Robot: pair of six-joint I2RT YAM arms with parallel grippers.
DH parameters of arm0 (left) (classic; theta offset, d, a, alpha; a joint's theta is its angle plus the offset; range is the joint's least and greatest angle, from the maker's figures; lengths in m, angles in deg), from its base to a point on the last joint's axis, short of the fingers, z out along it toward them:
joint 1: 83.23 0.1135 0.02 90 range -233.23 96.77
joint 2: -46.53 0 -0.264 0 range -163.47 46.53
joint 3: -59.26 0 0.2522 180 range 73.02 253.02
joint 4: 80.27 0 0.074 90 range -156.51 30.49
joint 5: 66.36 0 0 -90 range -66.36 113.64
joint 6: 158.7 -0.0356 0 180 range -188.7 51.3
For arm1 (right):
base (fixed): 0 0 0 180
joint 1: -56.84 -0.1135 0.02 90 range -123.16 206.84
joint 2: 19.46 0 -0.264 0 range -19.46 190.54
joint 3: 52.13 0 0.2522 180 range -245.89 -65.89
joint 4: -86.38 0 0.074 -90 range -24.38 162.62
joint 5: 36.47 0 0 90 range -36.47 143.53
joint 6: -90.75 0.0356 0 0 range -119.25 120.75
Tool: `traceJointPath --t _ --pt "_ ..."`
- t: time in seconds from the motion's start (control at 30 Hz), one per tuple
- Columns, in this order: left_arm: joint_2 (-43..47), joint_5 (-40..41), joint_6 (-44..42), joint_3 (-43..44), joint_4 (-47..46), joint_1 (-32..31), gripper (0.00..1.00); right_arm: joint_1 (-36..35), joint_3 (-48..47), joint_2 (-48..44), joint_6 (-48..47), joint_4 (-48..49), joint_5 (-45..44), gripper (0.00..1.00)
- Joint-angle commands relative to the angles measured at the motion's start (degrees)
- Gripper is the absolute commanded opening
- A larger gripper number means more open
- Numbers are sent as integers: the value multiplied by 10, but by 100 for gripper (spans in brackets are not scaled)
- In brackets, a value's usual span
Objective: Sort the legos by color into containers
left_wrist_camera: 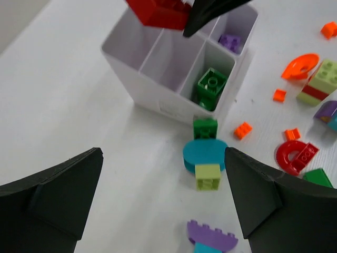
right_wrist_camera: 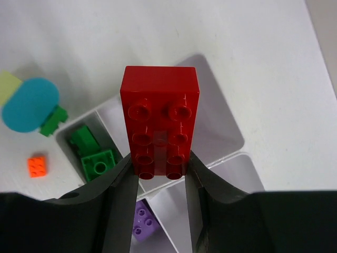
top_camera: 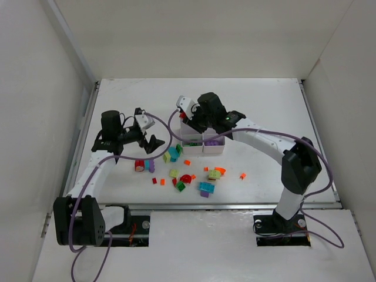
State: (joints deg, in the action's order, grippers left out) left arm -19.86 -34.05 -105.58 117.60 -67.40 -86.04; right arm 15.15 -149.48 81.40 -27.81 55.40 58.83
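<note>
**Red brick pinched over the tray, left pincer wide and empty**

On the left, the left gripper (left_wrist_camera: 163,158) stands wide apart and holds nothing, high over the table (left_wrist_camera: 63,79) near the tray's corner. Just ahead of it lie loose legos. A cyan round piece (left_wrist_camera: 205,153) touches a yellow-green brick (left_wrist_camera: 208,176), and a loose green brick (left_wrist_camera: 205,128) sits against the tray wall. Further right lie orange bits (left_wrist_camera: 243,130) and a red arch (left_wrist_camera: 295,155).

The white six-compartment tray (left_wrist_camera: 152,89) has a sorted green brick (left_wrist_camera: 212,84) in one compartment and a purple brick (left_wrist_camera: 230,41) in the next.

On the right, the right gripper (right_wrist_camera: 160,168) is closed on one end of a red two-by-four brick (right_wrist_camera: 159,105), studs showing, above the tray. We cannot tell which compartment lies under it.

We judge these pieces light, rigid and glossy. They will not crush, but they may slip or swivel. The flat long sides suit the pads best, taken nearer the middle than this end grip.
</note>
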Motion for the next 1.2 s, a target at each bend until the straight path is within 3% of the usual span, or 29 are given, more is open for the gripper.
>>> traceJointPath --t 0.0,0.23,0.33,0.5,0.6,0.93,1.17 --pt "14 39 -1 -28 6 15 100 -3 17 14 -51 16 -49 0" --pt "36 44 -5 -81 -4 20 100 -3 27 34 -71 31 -19 2" --pt "36 50 -5 -86 -10 20 100 -3 27 40 -66 31 -19 11" --pt "36 55 -10 -86 -15 20 100 -3 16 51 -60 25 -19 44" --pt "36 44 -22 -86 -9 20 100 -3 4 58 -55 8 -14 51" --pt "25 25 -173 -74 105 20 100 -3 4 28 -33 19 -19 57" --pt "7 78 -196 -69 125 -7 98 -3 -8 -11 -5 31 -19 57"
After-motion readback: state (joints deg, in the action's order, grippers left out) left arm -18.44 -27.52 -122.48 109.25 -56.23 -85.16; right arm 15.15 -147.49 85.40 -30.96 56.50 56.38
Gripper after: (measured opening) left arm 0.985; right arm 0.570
